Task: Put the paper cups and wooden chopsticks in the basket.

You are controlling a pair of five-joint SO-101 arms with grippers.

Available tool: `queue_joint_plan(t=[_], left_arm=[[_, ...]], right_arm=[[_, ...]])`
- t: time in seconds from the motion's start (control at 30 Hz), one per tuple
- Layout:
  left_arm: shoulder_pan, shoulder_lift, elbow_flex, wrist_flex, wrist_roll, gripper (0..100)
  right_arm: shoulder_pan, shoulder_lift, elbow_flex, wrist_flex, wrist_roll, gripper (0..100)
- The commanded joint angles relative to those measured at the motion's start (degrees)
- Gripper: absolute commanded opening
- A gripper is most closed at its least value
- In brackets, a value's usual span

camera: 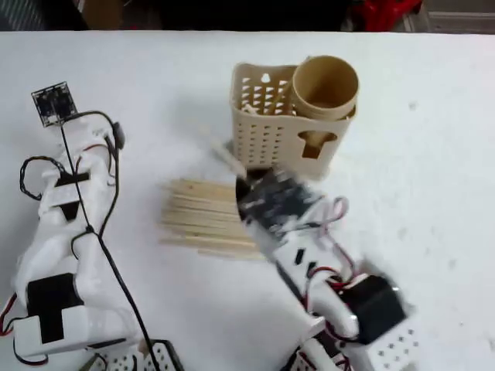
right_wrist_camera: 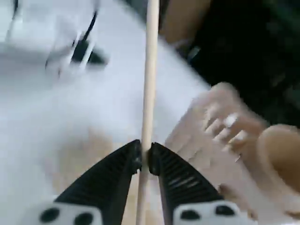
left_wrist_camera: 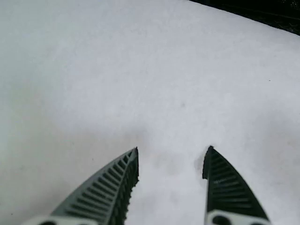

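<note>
White table (camera: 433, 193) spreads under both of my arms. On it the basket (camera: 267, 135) stands upright toward the far side. The paper cups (camera: 325, 86) already sit in one end of it, rim above the wall; whether that is one cup or a nested stack I cannot tell. Just in front of the basket lies the pile of wooden chopsticks (camera: 203, 220), roughly side by side on the table.

My right gripper (right_wrist_camera: 145, 161) is pinched tight on a single chopstick (right_wrist_camera: 151, 70), which runs out past my fingertips, the basket near it. My left gripper (left_wrist_camera: 171, 164) hangs with its jaws apart over bare table, holding nothing.

I judge the cups done and the chopsticks part begun: one stick is lifted, the pile waits. Next I need to bring the stick's end over the basket's open mouth, tilt it toward upright, and let go only once it is inside the wall, clear of the cups.
</note>
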State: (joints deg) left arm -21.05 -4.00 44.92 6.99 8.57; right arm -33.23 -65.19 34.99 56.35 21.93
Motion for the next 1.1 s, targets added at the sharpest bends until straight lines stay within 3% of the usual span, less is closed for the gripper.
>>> queue_joint_plan(t=[0.0,0.23,0.47,0.73,0.87,1.07], left_arm=[[0.7,-0.2,-2.9,0.1,0.4,23],[0.8,-0.2,-2.8,0.1,0.4,23],[0.8,-0.2,-2.9,0.1,0.4,23],[0.8,-0.2,-3.0,0.0,0.4,23],[0.8,-0.2,-3.0,0.0,0.4,23],[0.8,-0.2,-3.0,0.1,0.4,23]], right_arm=[[3.6,7.4,-9.8,-10.7,-5.4,1.6],[8.8,26.9,-18.7,-40.1,-6.5,1.7],[9.9,39.8,-25.0,-45.8,-7.0,1.7],[12.5,40.8,-9.1,-61.0,-7.0,1.7],[14.1,40.9,-5.4,-63.4,-6.8,1.9],[14.0,38.7,-5.3,-56.7,-7.0,17.8]])
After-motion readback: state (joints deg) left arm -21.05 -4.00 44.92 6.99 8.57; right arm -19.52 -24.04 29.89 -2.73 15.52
